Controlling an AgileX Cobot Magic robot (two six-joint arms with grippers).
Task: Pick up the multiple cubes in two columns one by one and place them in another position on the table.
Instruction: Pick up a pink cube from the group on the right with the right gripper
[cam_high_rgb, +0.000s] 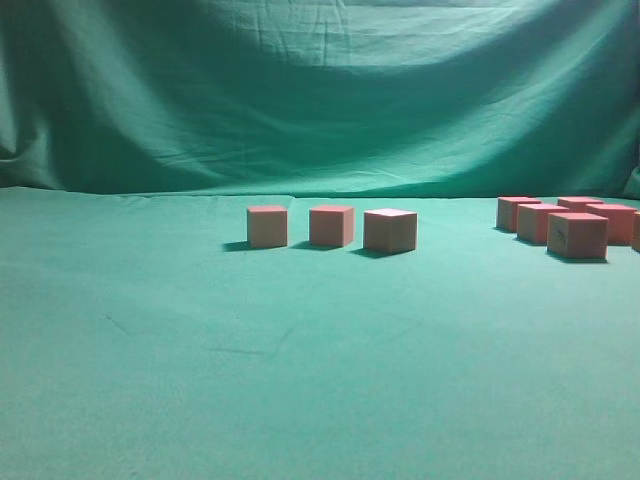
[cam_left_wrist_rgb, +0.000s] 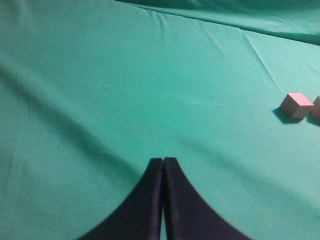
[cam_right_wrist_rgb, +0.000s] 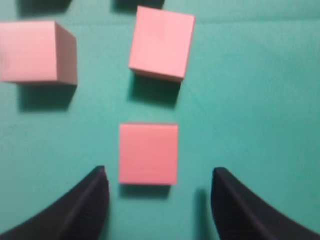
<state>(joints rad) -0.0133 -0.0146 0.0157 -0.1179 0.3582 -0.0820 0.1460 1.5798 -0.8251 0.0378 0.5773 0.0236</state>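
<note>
The right claw (cam_right_wrist_rgb: 156, 200) hangs spread above the worktop (cam_right_wrist_rgb: 250, 125), pinching nothing. Its two dark fingers (cam_right_wrist_rgb: 80, 210) stand apart, one on each side. The nearest cube (cam_right_wrist_rgb: 148, 153) lies just ahead of the tips, slightly toward the left finger and clear of both.

Handling, as a judgement: the cubes look solid, stiff and light, with matte faces that should grip without slipping. Nothing about them suggests fragility. Take hold on two opposite vertical sides, with the fingers square to those faces. The spread looks wider than the cube, so the claw should drop over it without nudging. The cloth is slightly wrinkled, and a cube set down on a fold may rock.

Appearance: each cube has a pinkish-red top, paler tan-pink sides and sharp edges. All appear the same size.

Beyond the nearest cube, a second cube (cam_right_wrist_rgb: 162, 42) sits straight ahead, turned a little. A third cube (cam_right_wrist_rgb: 37, 52) lies ahead and to the left. Dark shadows at the far edge hint at more.

The left claw (cam_left_wrist_rgb: 163, 165) is pressed together, empty, over bare cloth. One cube (cam_left_wrist_rgb: 297, 105) lies far ahead to its right.

From the room, a row of three (cam_high_rgb: 330, 227) stands mid-worktop. The remaining group (cam_high_rgb: 565, 222) sits at the right.
</note>
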